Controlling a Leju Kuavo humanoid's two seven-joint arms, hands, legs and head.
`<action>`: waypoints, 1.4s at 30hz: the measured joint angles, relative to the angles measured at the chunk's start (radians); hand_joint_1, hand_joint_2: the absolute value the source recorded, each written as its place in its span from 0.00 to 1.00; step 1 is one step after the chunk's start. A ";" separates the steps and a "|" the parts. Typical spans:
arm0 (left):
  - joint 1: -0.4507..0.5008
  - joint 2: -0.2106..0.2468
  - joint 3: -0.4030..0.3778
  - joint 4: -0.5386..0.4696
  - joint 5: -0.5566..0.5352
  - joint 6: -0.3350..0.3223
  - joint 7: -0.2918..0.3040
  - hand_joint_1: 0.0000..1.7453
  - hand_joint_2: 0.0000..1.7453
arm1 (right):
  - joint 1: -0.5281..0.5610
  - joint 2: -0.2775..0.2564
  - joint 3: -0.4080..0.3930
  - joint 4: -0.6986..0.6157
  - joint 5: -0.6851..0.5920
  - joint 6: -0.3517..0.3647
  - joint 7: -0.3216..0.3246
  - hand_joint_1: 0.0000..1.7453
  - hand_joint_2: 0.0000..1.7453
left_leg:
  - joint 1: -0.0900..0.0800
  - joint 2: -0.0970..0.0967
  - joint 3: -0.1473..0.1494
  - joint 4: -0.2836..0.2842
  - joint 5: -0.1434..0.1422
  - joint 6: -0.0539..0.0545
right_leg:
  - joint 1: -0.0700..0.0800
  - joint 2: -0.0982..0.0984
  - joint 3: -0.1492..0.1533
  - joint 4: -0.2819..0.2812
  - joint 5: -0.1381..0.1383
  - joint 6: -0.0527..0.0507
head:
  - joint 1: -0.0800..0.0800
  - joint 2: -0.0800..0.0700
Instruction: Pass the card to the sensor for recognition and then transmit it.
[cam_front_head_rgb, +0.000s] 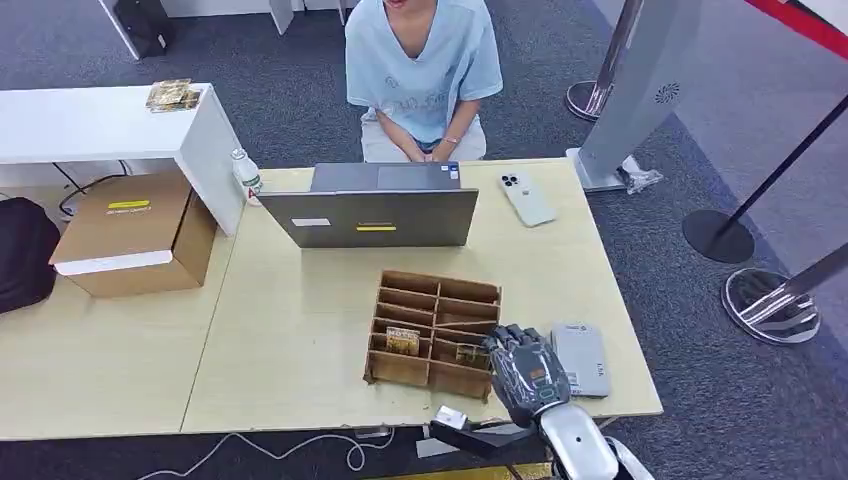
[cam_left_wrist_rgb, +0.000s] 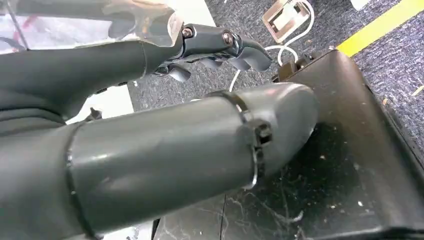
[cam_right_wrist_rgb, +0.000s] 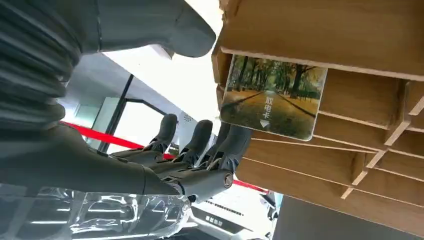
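Right robot hand (cam_front_head_rgb: 527, 372), fingers apart & empty, just beside card (cam_right_wrist_rgb: 273, 96) standing in cardboard organizer (cam_front_head_rgb: 434, 334).

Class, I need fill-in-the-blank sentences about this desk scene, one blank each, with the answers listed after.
1. The right hand hovers over the cardboard ____ holding cards.
2. The card nearest that hand pictures a tree-lined ____.
3. A white ____ lies on the table right of the laptop.
4. The grey reader lies to the hand's ____.

Answers: organizer; road; phone; right
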 joint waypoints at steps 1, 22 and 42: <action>0.000 0.000 0.000 0.000 0.000 0.000 0.000 0.00 0.00 | 0.000 0.000 0.000 0.000 0.000 0.000 0.000 0.50 1.00 | 0.000 0.000 0.000 0.000 0.000 0.000 | 0.000 0.000 0.000 0.000 0.000 0.000 | 0.000 0.000; 0.002 0.000 0.000 0.000 0.000 0.004 0.000 0.00 0.00 | -0.034 -0.019 0.013 0.032 -0.042 -0.044 -0.020 0.77 1.00 | 0.000 0.000 0.000 0.000 0.000 0.000 | 0.000 0.000 0.000 0.000 0.000 0.000 | 0.000 0.000; 0.004 0.000 0.000 0.000 0.000 0.021 0.002 0.00 0.00 | -0.041 -0.026 0.017 0.048 -0.069 -0.069 -0.012 0.11 1.00 | 0.000 0.000 0.001 0.000 0.000 0.000 | 0.000 0.000 0.000 0.000 0.000 0.000 | 0.000 0.000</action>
